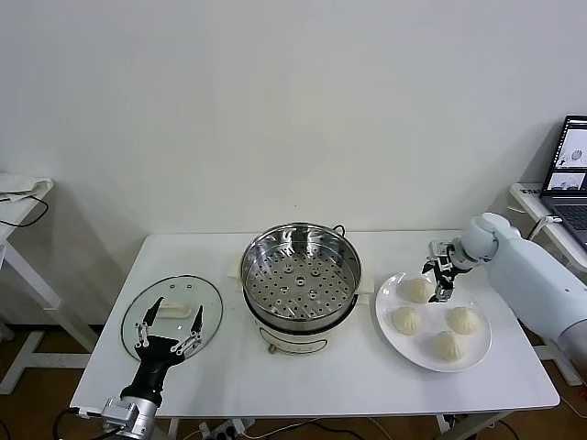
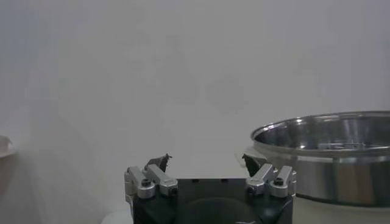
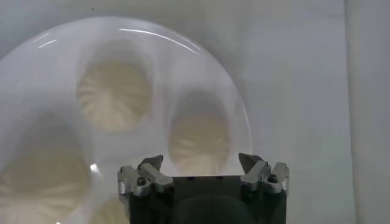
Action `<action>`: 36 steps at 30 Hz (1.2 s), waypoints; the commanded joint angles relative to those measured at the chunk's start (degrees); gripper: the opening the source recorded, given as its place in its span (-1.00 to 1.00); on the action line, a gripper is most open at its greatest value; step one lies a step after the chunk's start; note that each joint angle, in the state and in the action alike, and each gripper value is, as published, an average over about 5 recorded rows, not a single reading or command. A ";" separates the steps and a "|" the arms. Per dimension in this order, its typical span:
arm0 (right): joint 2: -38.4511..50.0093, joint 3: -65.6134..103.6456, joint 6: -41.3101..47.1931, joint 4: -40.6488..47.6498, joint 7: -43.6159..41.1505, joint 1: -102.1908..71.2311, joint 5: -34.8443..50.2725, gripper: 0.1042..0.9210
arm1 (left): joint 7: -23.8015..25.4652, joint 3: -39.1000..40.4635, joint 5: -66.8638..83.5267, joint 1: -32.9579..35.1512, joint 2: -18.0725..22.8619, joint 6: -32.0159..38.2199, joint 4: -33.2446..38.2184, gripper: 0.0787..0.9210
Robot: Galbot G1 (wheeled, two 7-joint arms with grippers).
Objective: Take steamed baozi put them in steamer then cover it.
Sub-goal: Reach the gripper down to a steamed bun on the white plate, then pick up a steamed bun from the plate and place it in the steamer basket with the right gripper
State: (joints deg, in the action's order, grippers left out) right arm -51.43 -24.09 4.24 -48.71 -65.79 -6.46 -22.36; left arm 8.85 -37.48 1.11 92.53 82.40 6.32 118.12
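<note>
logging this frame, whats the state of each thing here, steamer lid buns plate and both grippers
steamer: uncovered, perforated tray bare, no buns in it
cover: lying flat on the table left of the steamer, handle up
steamed baozi: all four on the plate, none picked up
plate: on the table right of the steamer
left gripper: open, over the cover, holding nothing
right gripper: open, above the buns on the plate, holding nothing
laptop: lid up, screen lit
</note>
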 commanded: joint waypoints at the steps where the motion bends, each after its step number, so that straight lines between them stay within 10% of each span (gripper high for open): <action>1: -1.86 0.24 -0.21 2.31 -0.15 0.52 -1.87 0.76 | -0.02 0.08 -0.06 0.04 0.03 -0.02 -0.11 0.77; 26: -0.95 -0.95 -1.29 1.15 -0.74 0.51 -2.02 0.43 | -0.07 0.21 -0.17 0.00 0.12 -0.01 -0.20 0.77; 36: 12.34 -12.27 -5.37 -16.10 -3.95 9.29 10.84 0.43 | -0.09 0.34 -0.28 0.42 -0.43 -0.02 0.19 0.77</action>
State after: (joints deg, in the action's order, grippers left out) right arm -44.87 -31.70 -0.03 -57.24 -69.02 -0.38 -16.98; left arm 8.74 -37.14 0.82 92.94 81.95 6.32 118.36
